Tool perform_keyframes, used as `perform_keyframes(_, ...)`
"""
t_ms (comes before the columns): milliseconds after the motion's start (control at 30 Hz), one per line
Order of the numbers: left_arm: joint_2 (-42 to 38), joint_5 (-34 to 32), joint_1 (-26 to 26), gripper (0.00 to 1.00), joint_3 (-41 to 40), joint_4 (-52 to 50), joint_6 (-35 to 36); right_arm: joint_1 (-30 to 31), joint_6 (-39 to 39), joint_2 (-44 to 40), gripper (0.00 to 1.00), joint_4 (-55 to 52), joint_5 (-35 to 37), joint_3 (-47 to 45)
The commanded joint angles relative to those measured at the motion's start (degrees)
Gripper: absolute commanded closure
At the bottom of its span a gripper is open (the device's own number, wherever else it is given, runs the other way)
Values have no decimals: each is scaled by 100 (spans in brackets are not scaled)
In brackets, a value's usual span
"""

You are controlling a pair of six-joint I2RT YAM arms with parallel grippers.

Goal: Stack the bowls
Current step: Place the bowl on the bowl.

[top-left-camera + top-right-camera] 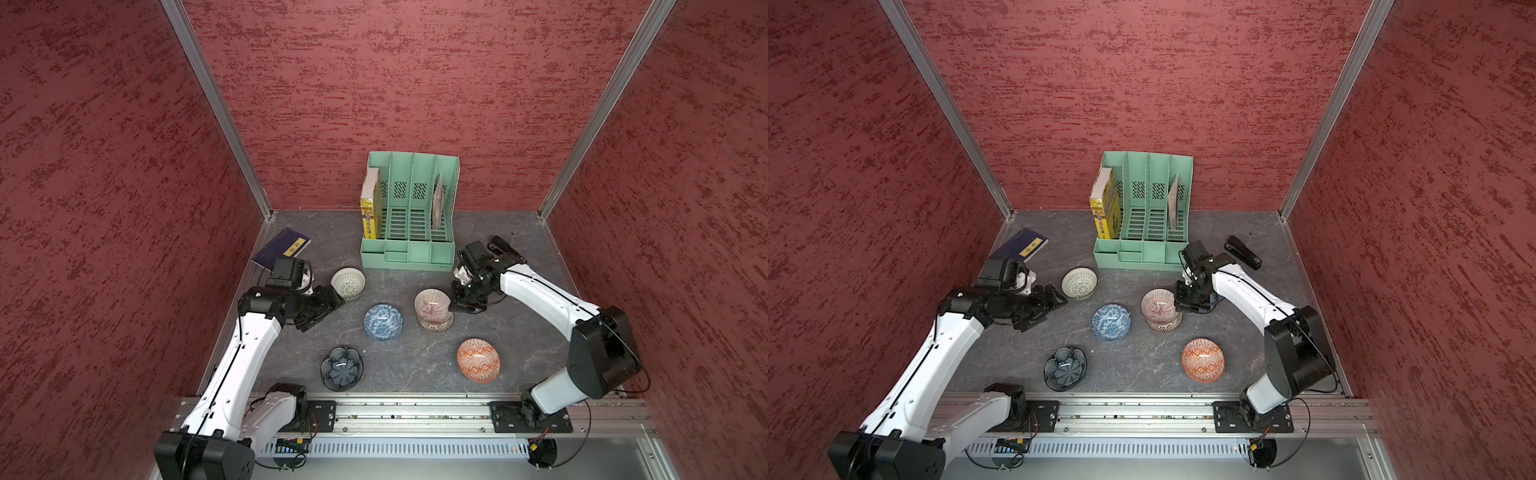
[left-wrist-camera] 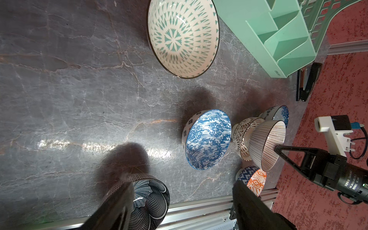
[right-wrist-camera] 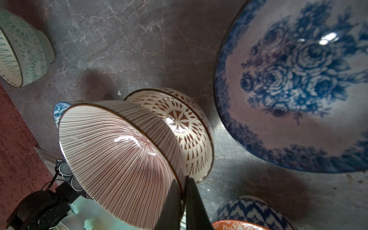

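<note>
Desk [image 1: 399, 365] of dark grey, marble-veined stone, glossy under the light, boxed in by rough, stippled red walls [image 1: 415, 83]. The right fingers [image 3: 194, 205] pinch the thin rim of the glossy pink-striped bowl [image 1: 432, 304], which is tilted over the brown lattice bowl [image 1: 436, 326]. The left fingers [image 2: 249, 205] stand spread wide, with the teal lattice bowl [image 1: 348, 282] just beside them. A round blue-patterned bowl [image 1: 382, 322] sits between the two pairs.
</note>
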Motion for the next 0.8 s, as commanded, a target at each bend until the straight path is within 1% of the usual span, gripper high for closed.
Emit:
perform_keyframes(0, -98, 61, 44, 19, -72, 156, 82, -48, -114, -66, 100, 347, -31, -13)
perform_keyframes(367, -105, 78, 40, 19, -217, 235, 59, -57, -215, -10, 100, 590, 189, -320)
perform_keyframes(767, -90, 113, 39, 19, -296, 294, 68, -53, -252, 148, 100, 819, 133, -469)
